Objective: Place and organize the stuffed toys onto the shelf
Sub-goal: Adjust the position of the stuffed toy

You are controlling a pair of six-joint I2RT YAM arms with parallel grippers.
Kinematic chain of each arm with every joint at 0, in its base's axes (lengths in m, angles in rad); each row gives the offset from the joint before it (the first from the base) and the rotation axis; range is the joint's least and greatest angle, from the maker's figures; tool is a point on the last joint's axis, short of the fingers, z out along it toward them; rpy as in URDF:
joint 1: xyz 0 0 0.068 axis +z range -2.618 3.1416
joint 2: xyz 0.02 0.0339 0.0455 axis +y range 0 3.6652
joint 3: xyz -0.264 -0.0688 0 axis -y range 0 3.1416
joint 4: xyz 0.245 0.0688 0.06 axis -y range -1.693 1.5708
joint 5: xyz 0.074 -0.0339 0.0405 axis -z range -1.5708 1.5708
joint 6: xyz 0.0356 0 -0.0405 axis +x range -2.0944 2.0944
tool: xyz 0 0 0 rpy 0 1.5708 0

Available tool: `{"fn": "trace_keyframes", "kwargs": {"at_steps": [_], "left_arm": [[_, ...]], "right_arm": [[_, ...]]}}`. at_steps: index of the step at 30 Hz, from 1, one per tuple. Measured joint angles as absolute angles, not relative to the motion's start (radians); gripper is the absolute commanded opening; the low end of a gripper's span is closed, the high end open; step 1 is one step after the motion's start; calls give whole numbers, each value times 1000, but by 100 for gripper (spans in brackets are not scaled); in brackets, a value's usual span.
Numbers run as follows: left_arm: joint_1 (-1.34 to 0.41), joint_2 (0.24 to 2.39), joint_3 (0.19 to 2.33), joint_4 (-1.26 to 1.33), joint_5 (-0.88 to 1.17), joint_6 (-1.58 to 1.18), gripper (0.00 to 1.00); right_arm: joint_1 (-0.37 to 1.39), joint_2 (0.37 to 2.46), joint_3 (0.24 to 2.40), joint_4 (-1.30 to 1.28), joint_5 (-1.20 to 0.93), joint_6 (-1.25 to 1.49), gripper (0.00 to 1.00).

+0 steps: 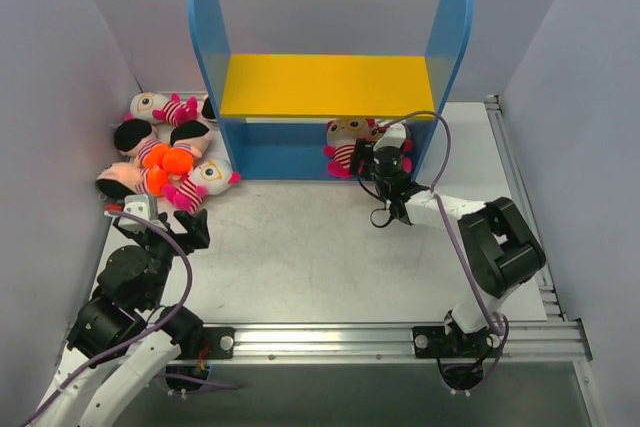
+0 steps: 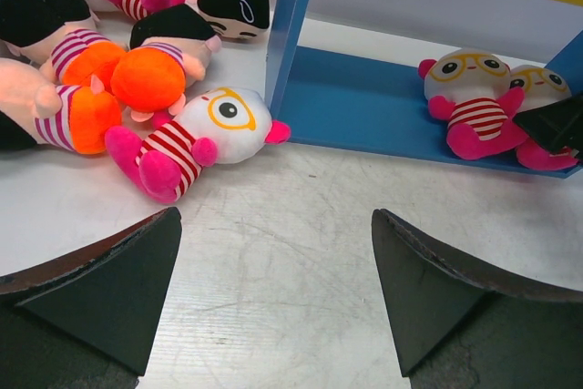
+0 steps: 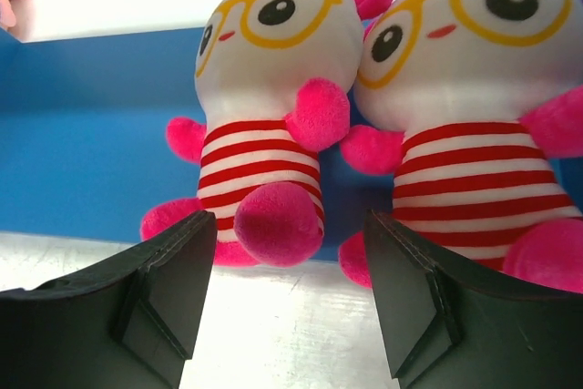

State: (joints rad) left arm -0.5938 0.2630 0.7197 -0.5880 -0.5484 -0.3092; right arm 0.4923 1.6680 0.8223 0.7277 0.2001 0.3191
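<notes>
A grey table [image 1: 320, 257] is enclosed by pale lilac walls. The shelf [image 1: 325, 87] is set at the top centre of the overhead view, with its blue side panels upright and its yellow board across them. Two striped toys are seated upright on the blue base at its right end, side by side and touching. The first toy [image 3: 269, 97] is seen at the centre of the right wrist view and the second toy [image 3: 465, 107] at the right. The right gripper [image 3: 291, 225] is held just in front of them with its fingers parted. The first toy's pink foot is seen in the gap, but no finger is pressed on it and nothing is grasped. Six more toys, striped ones and peach-headed ones with orange bottoms, are heaped in a pile [image 1: 165, 159] on the table at the upper left of the overhead view, beside the shelf's left panel. The left gripper [image 2: 273, 225] is held high over the table near the pile, spread wide and empty.
</notes>
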Motion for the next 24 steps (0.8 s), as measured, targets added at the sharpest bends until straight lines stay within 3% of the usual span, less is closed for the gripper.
{"fn": "trace_keyframes", "kwargs": {"at_steps": [6,9,17,24], "left_arm": [[-594,263,720,-588,-545,-309,94],[-593,263,720,-588,-545,-309,94],[-592,263,720,-588,-545,-309,94],[-592,263,720,-588,-545,-309,94]], "right_arm": [[493,1728,841,747,191,325,57],[493,1747,851,751,188,323,45],[493,1763,876,754,178,305,0],[520,1763,883,744,244,270,0]]}}
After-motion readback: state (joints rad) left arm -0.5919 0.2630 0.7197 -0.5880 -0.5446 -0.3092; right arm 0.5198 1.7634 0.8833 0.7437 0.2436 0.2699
